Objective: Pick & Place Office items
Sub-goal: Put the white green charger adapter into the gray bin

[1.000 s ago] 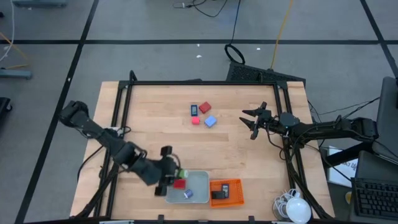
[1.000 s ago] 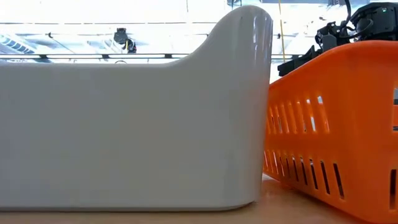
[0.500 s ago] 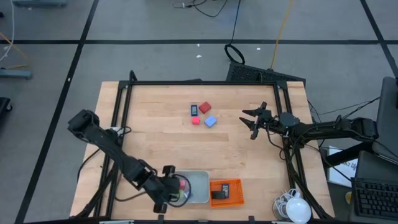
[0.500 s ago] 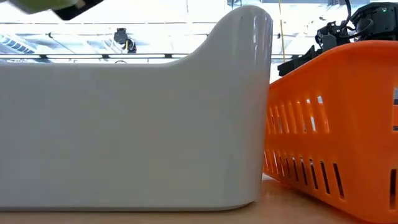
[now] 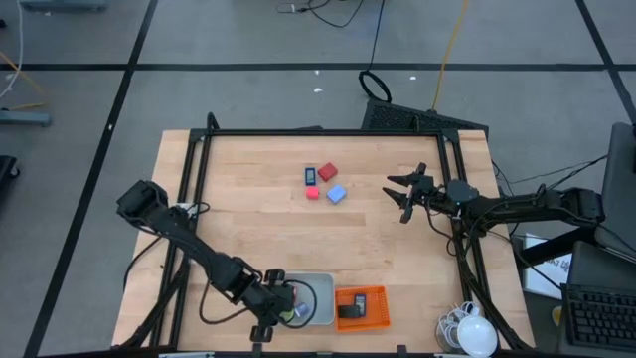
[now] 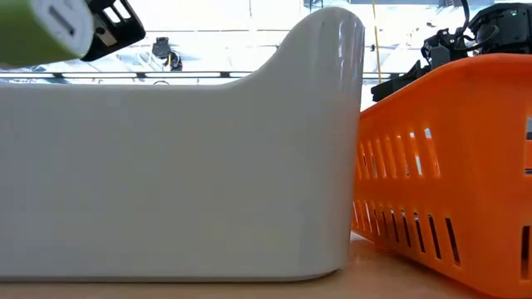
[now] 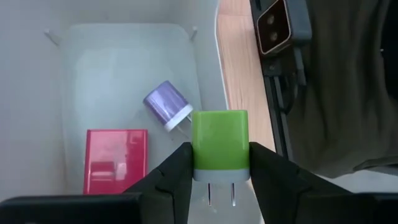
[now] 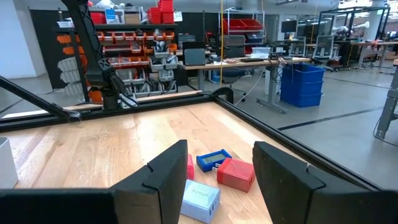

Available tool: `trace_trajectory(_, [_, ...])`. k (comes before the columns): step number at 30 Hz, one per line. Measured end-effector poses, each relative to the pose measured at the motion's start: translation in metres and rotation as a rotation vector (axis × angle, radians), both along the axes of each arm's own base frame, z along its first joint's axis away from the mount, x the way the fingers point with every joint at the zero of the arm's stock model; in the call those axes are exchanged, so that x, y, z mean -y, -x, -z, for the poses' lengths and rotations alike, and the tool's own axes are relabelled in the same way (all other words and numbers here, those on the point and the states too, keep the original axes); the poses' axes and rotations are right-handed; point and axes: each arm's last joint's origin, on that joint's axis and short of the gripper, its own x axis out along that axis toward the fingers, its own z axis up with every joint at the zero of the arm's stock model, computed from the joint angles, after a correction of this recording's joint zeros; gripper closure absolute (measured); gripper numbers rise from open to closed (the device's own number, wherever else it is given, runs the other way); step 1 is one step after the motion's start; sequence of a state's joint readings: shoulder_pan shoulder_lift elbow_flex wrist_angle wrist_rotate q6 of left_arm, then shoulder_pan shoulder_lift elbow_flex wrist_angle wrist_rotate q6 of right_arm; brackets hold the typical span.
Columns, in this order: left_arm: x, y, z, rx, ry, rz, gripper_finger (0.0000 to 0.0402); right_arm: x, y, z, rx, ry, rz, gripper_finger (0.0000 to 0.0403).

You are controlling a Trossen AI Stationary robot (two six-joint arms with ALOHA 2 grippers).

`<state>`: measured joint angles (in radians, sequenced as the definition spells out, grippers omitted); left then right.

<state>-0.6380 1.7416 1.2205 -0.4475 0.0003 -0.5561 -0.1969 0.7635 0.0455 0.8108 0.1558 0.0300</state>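
Left claw (image 7: 219, 180), at the tabletop's (image 5: 248, 229) 6 o'clock edge, clamps one green plug (image 7: 219, 145) above the grey tray (image 7: 74, 74) holding one red block (image 7: 116, 160) and one purple plug (image 7: 166, 104); right claw (image 5: 402, 194) waits spread wide at 3 o'clock.

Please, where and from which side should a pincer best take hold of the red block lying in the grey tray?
Probably from above, across the two long edges of the red block: it lies flat on the grey tray floor, apart from the purple charger, so only the narrower width suits the fingers.
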Motion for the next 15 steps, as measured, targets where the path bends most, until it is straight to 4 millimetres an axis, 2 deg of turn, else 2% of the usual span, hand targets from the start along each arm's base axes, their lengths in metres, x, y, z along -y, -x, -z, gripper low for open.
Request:
trace_trajectory(6, [0.0000, 0.0000, 0.0000, 0.000, 0.000, 0.000, 0.0270, 0.0000, 0.0000, 0.0000, 0.000, 0.000, 0.000, 0.0232])
trace_trajectory(15, [0.0000, 0.0000, 0.0000, -0.002, 0.002, -0.005, 0.0254, 0.0000, 0.0000, 0.0000, 0.000, 0.000, 0.000, 0.0232])
